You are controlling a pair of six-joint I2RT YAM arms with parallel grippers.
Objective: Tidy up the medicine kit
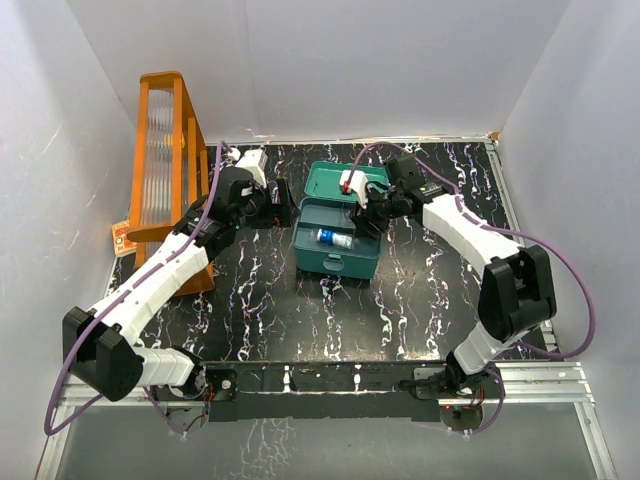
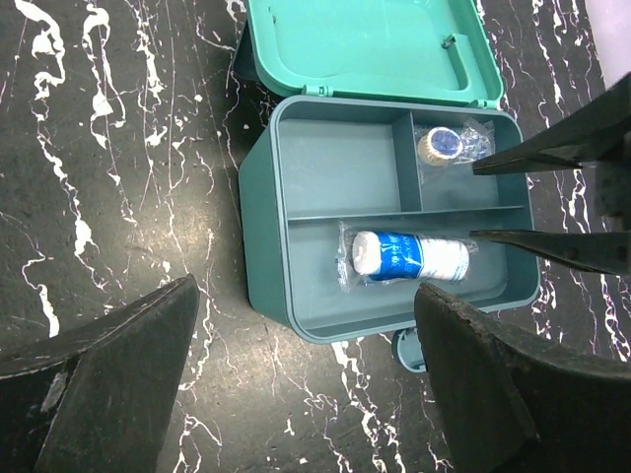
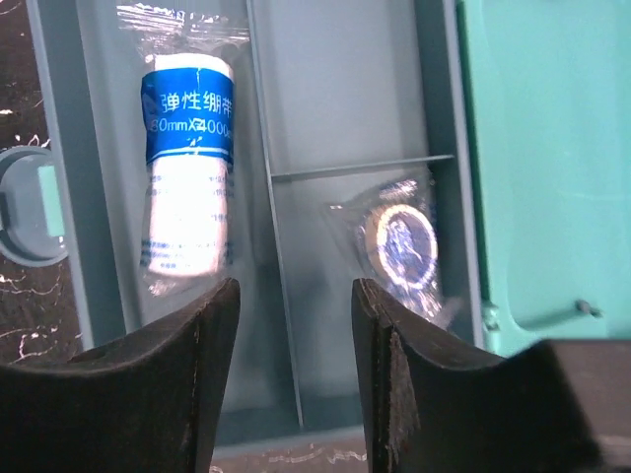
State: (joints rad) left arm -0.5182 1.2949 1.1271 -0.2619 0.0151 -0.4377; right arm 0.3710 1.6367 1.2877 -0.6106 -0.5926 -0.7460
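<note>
The medicine kit [image 1: 335, 262] sat on the tabletop [image 1: 260, 300] with its lid [image 2: 375, 44] swung fully back. It lay directly under the right claw [image 3: 296, 296] and just to the right of the left claw [image 1: 283, 205].

The right claw's jaws stood partly apart and held nothing. Below its left finger lay a blue-labelled bandage roll [image 3: 187, 187] in the long compartment. Below its right finger lay a small film-wrapped tape roll [image 3: 399, 244] in the corner compartment. The left claw was spread wide and empty, well above the tabletop.

The kit looked like stiff, light plastic with smooth walls, so it would likely slide if pushed from one side. A firm hold would be across a side wall or on the lid's free edge. The wrapped rolls seemed soft and slippery, and were best pinched across the middle.
</note>
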